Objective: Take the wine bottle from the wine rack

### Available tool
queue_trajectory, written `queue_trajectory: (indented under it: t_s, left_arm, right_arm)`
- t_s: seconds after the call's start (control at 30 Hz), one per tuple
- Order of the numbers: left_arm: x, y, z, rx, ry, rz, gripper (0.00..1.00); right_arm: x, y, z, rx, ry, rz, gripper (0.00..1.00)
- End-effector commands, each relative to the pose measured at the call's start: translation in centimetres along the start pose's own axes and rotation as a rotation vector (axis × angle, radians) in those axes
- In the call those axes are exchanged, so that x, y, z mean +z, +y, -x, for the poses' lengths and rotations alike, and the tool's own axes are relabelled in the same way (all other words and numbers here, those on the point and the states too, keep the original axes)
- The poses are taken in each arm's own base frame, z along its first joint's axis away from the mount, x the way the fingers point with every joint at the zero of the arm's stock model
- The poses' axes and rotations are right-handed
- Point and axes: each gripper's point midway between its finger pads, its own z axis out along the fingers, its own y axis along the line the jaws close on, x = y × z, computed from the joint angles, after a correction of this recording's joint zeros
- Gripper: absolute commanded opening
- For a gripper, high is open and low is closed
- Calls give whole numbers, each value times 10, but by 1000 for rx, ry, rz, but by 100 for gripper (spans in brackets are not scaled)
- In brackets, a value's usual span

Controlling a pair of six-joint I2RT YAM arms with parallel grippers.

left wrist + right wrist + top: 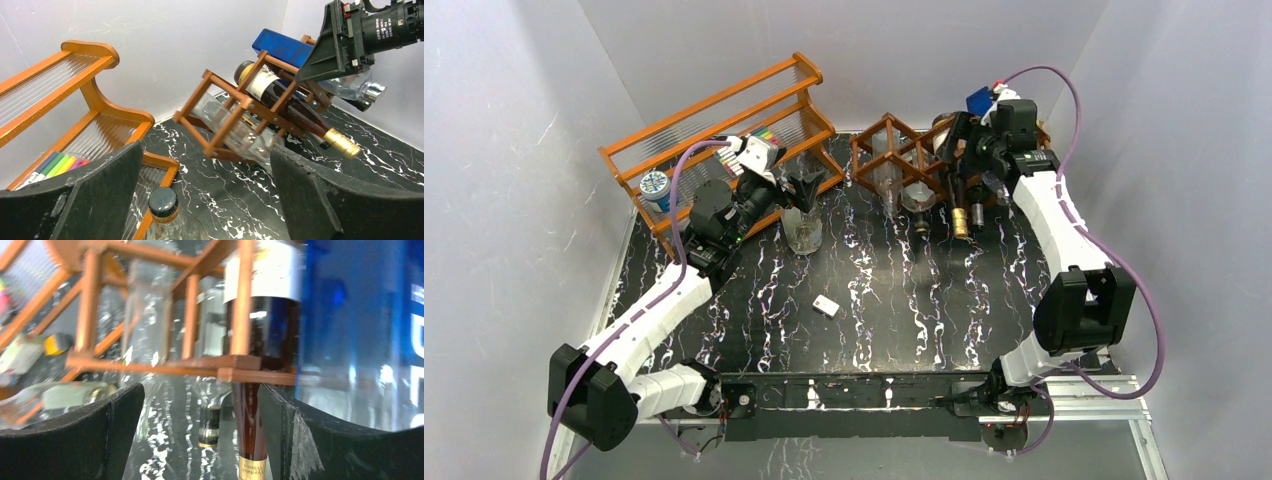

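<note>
Left of the wine rack (914,160), the left claw (207,195) hangs spread wide and empty over a clear, dark-capped bottle (165,212) on the desk (904,300). The wine bottle (300,114) lies in the wine rack's right half. It is dark, and its long axis slopes from the base at the back down to a gold-capped neck pointing at the desk's near edge. Its pale label and the print on the gold cap are too blurred to read. At the rack's right end the right claw (200,435) is wide open and grips nothing. The bottle's neck shows between its fingers, just beside the right one. A blue box (285,47) on the rack bears white lettering, cut off.
</note>
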Motion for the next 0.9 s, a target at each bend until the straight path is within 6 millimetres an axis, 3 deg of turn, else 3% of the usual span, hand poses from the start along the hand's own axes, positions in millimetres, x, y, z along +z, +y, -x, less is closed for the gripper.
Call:
queue_trajectory:
  t_s: [0.0,0.1,0.23,0.37,0.43,0.53,0.87]
  left_arm:
    - [1,-2,14,17,-44,-12,98]
    - [2,-3,11,16,-39,-17,98]
    - [3,-4,11,10,-38,-24,98]
    - [3,-6,10,4,-35,-33,98]
    - [3,-6,10,2,-36,-33,98]
    - [4,-6,9,0,-34,-33,98]
    - [4,-5,10,5,-34,-28,98]
  right_arm:
    - [-3,79,18,-23,-18,329,95]
    - [-16,80,23,-47,-3,310,96]
    - [-51,67,41,-92,-104,213,98]
    - [-78,30,50,-72,-233,37,98]
    - [-88,1,50,-7,-278,-78,98]
    - [-91,-18,45,58,-274,-115,98]
    - [-73,-53,32,132,-188,-122,98]
